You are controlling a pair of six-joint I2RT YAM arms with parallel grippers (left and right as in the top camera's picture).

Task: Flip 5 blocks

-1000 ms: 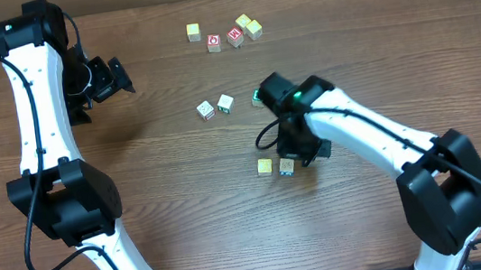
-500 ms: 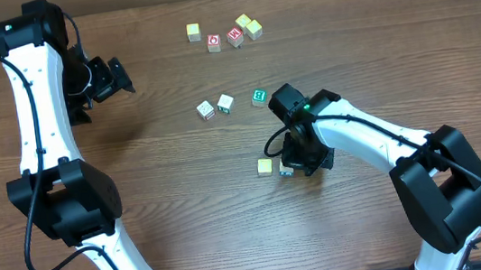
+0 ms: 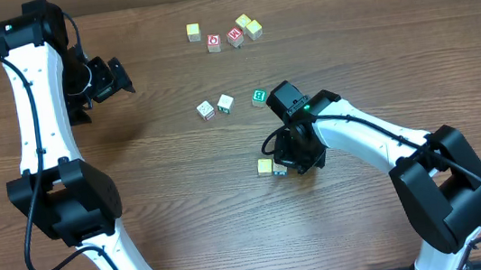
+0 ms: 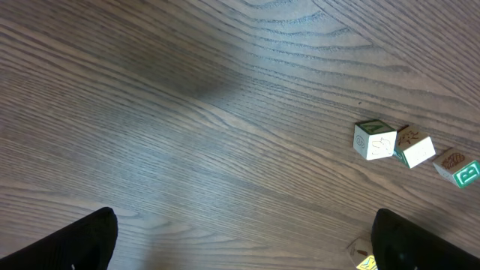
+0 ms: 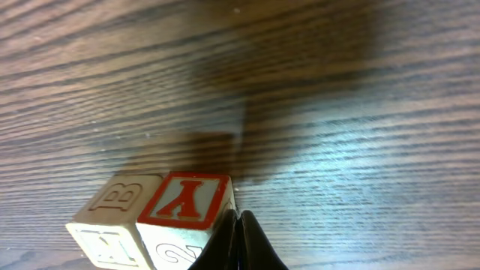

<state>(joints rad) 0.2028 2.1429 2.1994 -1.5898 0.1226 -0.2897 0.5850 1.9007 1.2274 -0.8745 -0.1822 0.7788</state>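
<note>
Though apart before, blocks point(image 3: 265, 166) now together.

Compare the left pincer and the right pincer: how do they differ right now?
The left pincer stands wide open; the right pincer is shut. The left pincer sits off to the side over bare table, away from every block; the right pincer is low, its tips at the corner of the red-Y block. Shared: neither holds anything.

Overhead: straight down, whole surface point(image 3: 392, 27).
Left wrist: I see obliquely, set back; middle blocks point(image 4: 375, 141) shared.
Right wrist: very close, probably lower pair point(image 5: 161, 217).
</note>
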